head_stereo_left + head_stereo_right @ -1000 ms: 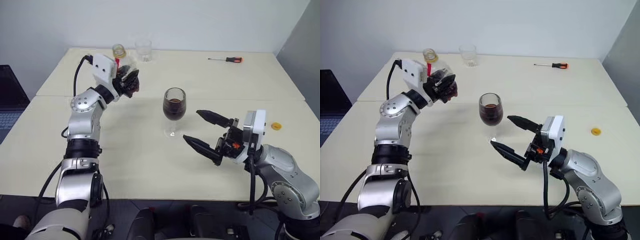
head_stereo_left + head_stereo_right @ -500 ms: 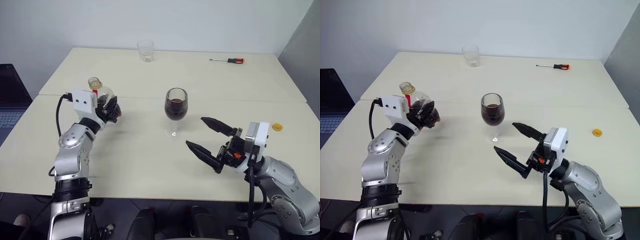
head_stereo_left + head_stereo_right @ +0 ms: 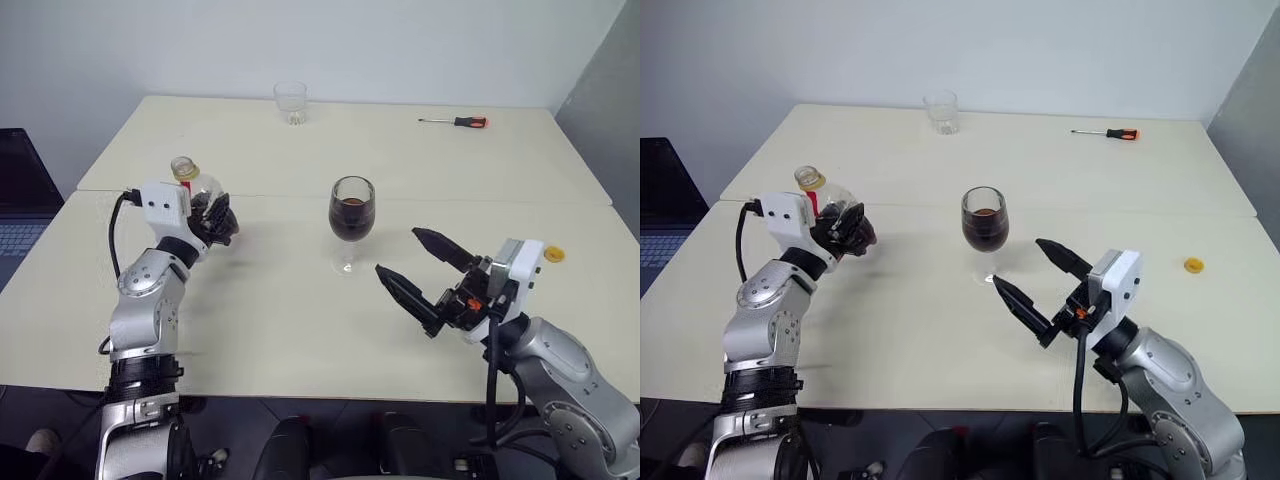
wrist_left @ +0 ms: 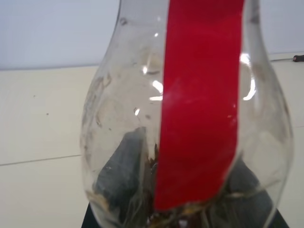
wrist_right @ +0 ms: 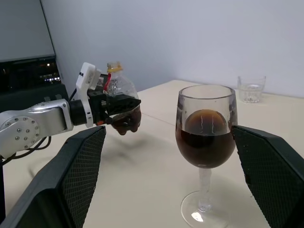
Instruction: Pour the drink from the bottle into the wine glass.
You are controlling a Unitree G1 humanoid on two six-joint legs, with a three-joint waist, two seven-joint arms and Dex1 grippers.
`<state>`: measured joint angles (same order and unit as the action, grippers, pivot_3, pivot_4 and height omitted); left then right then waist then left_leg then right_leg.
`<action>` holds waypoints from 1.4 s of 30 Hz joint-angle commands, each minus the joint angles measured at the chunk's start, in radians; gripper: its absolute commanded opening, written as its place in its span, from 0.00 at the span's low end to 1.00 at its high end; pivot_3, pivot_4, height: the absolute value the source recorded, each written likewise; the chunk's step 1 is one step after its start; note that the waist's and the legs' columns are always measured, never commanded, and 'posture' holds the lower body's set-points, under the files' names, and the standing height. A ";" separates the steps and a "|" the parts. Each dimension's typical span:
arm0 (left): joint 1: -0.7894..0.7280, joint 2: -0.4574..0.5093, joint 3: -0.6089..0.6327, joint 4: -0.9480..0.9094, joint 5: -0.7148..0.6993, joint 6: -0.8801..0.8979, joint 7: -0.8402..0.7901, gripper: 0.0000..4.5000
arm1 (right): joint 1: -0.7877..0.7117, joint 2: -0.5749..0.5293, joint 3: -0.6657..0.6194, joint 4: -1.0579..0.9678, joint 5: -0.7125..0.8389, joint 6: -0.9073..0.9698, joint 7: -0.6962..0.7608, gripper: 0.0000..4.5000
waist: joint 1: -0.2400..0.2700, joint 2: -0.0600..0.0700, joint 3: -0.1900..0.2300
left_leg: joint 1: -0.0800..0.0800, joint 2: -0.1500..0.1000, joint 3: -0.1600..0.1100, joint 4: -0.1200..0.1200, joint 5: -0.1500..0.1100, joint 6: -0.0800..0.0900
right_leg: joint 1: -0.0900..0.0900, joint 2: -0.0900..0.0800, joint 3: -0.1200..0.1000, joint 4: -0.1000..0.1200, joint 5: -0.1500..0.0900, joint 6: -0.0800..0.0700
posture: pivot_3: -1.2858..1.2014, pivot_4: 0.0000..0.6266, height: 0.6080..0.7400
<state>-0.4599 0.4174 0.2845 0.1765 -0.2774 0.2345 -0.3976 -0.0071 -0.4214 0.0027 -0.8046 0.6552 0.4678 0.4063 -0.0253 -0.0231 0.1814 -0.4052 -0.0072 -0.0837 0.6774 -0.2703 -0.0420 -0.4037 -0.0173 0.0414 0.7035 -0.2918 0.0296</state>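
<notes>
Pour looks done: I've got the left gripper [image 3: 215, 218] with jaws clamped on the bottle [image 3: 195, 186], upright and low over the table [image 3: 300, 330] so nothing drips. The wine glass [image 3: 351, 218] holds the drink [image 3: 350, 214], just ahead of the right gripper [image 3: 425, 270], whose jaws are wide apart, ready to steady it.

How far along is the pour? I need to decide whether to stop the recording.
The pour looks done: the wine glass holds dark drink and the bottle still holds some. The left gripper grips the bottle upright, low over the table. Left: setting it down. The right gripper is open.
</notes>
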 commanded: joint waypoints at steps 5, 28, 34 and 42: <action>-0.157 0.073 0.039 0.327 0.012 -0.227 -0.059 0.29 | -0.050 0.005 0.001 -0.024 0.022 0.015 -0.024 1.00 | -0.001 0.000 0.000 | 0.000 0.000 0.000 0.000 0.000 0.000 | 0.000 0.000 0.000 0.000 0.000 0.000 | 0.52 0.24 1.00; -0.186 0.061 0.030 0.616 0.005 -0.372 -0.101 0.29 | -0.097 0.004 -0.010 -0.002 0.022 0.036 -0.030 1.00 | -0.004 -0.001 -0.001 | 0.000 0.000 0.000 -0.001 0.000 0.000 | 0.000 0.000 0.000 -0.001 0.000 0.000 | 0.52 0.24 1.00; -0.184 0.068 0.032 0.617 0.008 -0.377 -0.097 0.55 | -0.096 0.005 -0.007 0.003 0.018 0.029 -0.025 1.00 | -0.004 -0.001 -0.001 | 0.000 0.000 0.000 -0.001 0.000 0.000 | 0.000 0.000 0.000 -0.001 0.000 0.000 | 0.52 0.24 1.00; -0.183 0.073 0.034 0.608 0.001 -0.371 -0.107 0.99 | -0.083 -0.001 -0.014 0.002 0.015 0.024 -0.015 1.00 | -0.004 -0.002 -0.001 | 0.000 0.000 0.000 -0.001 0.000 0.000 | 0.000 0.000 0.000 -0.001 0.000 0.000 | 0.52 0.24 1.00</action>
<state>-0.6391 0.4797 0.3107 0.8164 -0.2666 -0.1351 -0.4968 -0.0907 -0.4196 0.0098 -0.7807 0.6595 0.5126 0.3851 -0.0291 -0.0247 0.1805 -0.4051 -0.0073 -0.0837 0.6764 -0.2705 -0.0418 -0.4037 -0.0172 0.0412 0.7025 -0.2918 0.0296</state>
